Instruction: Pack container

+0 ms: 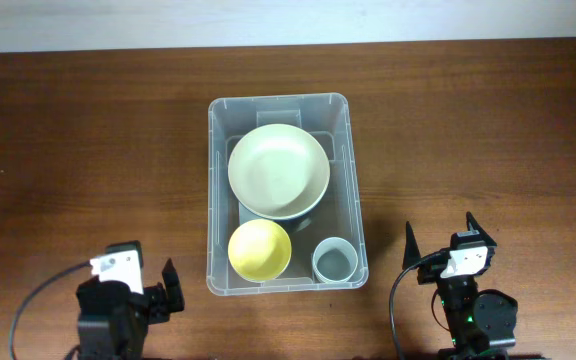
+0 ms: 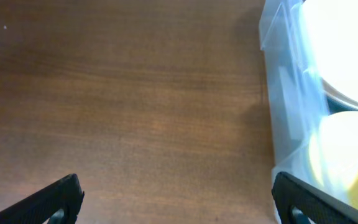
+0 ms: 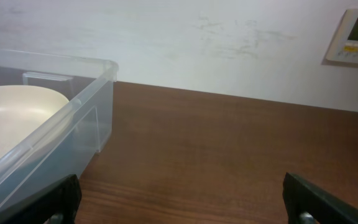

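The clear plastic container (image 1: 346, 190) stands at the middle of the wooden table. Inside it lie a large pale green plate (image 1: 278, 170), a yellow bowl (image 1: 259, 249) and a grey cup (image 1: 335, 262). My left gripper (image 1: 154, 290) is open and empty, raised at the container's left front. In the left wrist view its fingers (image 2: 179, 202) span bare wood, with the container wall (image 2: 281, 106) and yellow bowl (image 2: 347, 158) at right. My right gripper (image 1: 440, 235) is open and empty, right of the container. The right wrist view shows its fingers (image 3: 182, 202), the container corner (image 3: 86, 93) and the plate (image 3: 14, 121).
A white wall runs along the table's far edge (image 1: 288, 40). A white wall-mounted thermostat (image 3: 356, 36) shows in the right wrist view. Black cables (image 1: 28, 310) trail from both grippers at the front edge.
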You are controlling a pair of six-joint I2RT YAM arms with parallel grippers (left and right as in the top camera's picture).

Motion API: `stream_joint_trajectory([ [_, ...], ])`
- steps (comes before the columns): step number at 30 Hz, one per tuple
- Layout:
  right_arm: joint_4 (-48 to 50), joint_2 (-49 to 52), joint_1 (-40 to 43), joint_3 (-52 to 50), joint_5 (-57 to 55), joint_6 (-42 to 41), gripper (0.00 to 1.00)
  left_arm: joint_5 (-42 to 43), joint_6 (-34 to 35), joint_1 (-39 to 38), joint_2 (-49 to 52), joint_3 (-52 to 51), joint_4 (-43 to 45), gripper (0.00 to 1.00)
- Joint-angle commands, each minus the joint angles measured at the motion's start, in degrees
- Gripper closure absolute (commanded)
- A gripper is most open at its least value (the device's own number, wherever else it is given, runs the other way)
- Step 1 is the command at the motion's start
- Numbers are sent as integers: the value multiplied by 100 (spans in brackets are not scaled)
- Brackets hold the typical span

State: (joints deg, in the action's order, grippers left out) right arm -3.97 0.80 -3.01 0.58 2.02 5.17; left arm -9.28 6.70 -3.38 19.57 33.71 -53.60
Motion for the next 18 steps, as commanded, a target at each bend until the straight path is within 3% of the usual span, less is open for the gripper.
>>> stream_joint_trajectory([
  [1, -31, -59, 42, -26, 76, 39, 1, -66, 0, 7, -581, -588, 328, 0],
  [10, -31, -59, 42, -26, 76, 39, 1, -39, -765, 7, -1510, -1818, 2229, 1],
  [18, -31, -59, 42, -26, 76, 39, 1, 881, -1716, 179, -1926, -2662, 3910, 1],
])
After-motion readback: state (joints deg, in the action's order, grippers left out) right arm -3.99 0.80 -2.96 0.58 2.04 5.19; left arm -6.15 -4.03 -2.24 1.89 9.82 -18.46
